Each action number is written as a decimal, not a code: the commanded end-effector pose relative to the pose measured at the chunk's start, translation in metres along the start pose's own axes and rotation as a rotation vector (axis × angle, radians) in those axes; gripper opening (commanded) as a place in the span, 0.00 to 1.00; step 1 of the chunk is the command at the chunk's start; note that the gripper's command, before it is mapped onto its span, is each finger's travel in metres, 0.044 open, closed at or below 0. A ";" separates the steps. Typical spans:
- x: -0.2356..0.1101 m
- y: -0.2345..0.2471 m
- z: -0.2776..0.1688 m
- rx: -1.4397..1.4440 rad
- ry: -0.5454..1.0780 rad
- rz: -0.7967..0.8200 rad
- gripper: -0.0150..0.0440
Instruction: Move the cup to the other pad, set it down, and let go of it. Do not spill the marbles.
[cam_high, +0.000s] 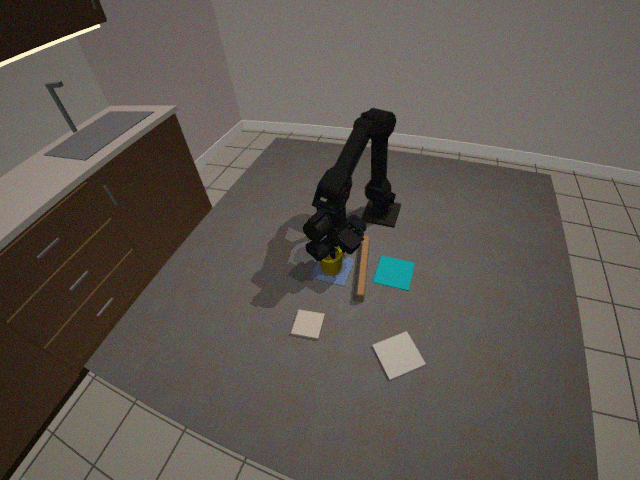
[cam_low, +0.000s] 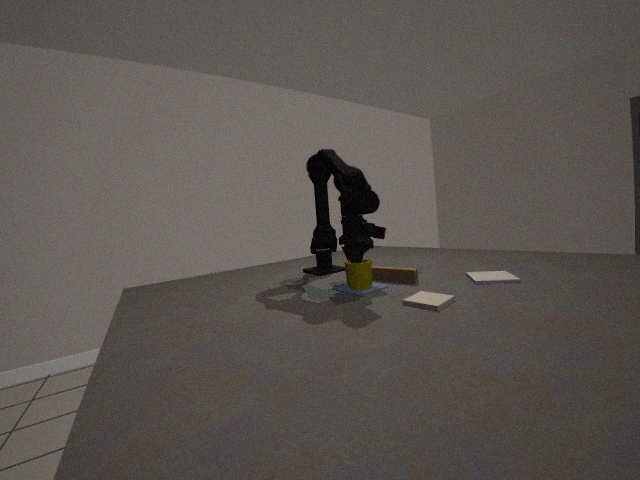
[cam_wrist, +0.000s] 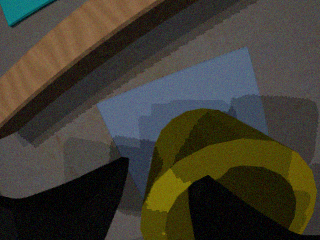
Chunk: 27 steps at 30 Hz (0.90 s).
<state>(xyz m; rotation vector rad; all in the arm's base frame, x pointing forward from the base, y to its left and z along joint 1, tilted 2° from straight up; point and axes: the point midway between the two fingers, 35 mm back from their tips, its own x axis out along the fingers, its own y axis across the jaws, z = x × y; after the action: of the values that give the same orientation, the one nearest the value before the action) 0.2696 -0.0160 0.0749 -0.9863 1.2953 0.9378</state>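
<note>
A yellow cup (cam_high: 331, 265) (cam_low: 358, 274) (cam_wrist: 230, 160) stands upright on the light blue pad (cam_high: 342, 277) (cam_low: 377, 285) (cam_wrist: 194, 94). My gripper (cam_high: 329, 251) (cam_low: 356, 257) (cam_wrist: 159, 170) is down at the cup's rim, part open. In the wrist view one finger reaches inside the cup and the other stands outside its left wall, so the wall lies between them, not clamped. The marbles are hidden behind the inner finger. The teal pad (cam_high: 393, 272) lies on the far side of a wooden bar (cam_high: 361, 271) (cam_low: 395, 274) (cam_wrist: 100, 27).
The wooden bar lies flat between the two pads. Two white slabs (cam_high: 308, 323) (cam_high: 398, 354) (cam_low: 428, 299) (cam_low: 492, 276) lie in front of the pads. The arm's base (cam_high: 381, 212) is behind. A kitchen counter (cam_high: 77, 206) runs along the left.
</note>
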 end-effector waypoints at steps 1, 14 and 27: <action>0.003 0.001 0.000 -0.004 -0.004 0.003 0.54; 0.002 0.000 0.000 0.000 0.000 0.000 0.42; 0.002 0.000 0.000 0.000 0.000 0.000 0.28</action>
<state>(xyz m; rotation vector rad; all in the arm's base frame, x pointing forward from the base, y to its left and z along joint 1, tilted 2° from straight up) 0.2692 -0.0160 0.0730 -0.9860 1.2960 0.9385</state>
